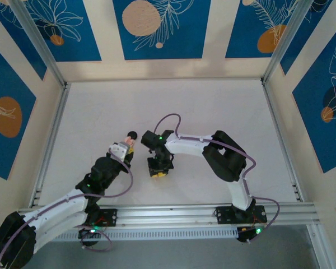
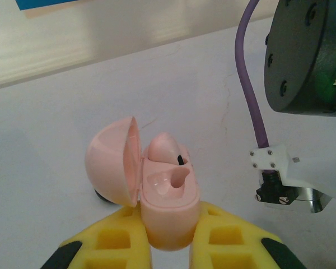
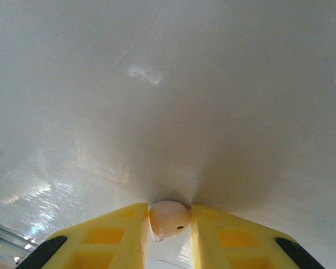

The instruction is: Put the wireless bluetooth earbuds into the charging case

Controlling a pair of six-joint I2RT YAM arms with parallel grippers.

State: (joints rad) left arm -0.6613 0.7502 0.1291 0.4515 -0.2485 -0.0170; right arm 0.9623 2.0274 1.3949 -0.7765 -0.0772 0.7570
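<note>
My left gripper [image 2: 169,208] is shut on a pale pink charging case [image 2: 168,227], held upright with its lid [image 2: 113,159] swung open to the left. One pale pink earbud [image 2: 163,147] sits in the far slot; the near slot [image 2: 178,180] is empty. In the top view the left gripper [image 1: 126,151] is left of the right one [image 1: 158,171], which points down at the table. The right gripper [image 3: 169,206] has both yellow pads against a second pale pink earbud [image 3: 169,218] that rests on the white tabletop.
A black round case [image 1: 132,135] lies just beyond the left gripper, and its dark edge [image 2: 101,195] peeks from under the pink lid. The right arm's wrist [image 2: 308,56] and purple cable [image 2: 252,73] hang close on the right. Metal rails [image 1: 50,129] border the table.
</note>
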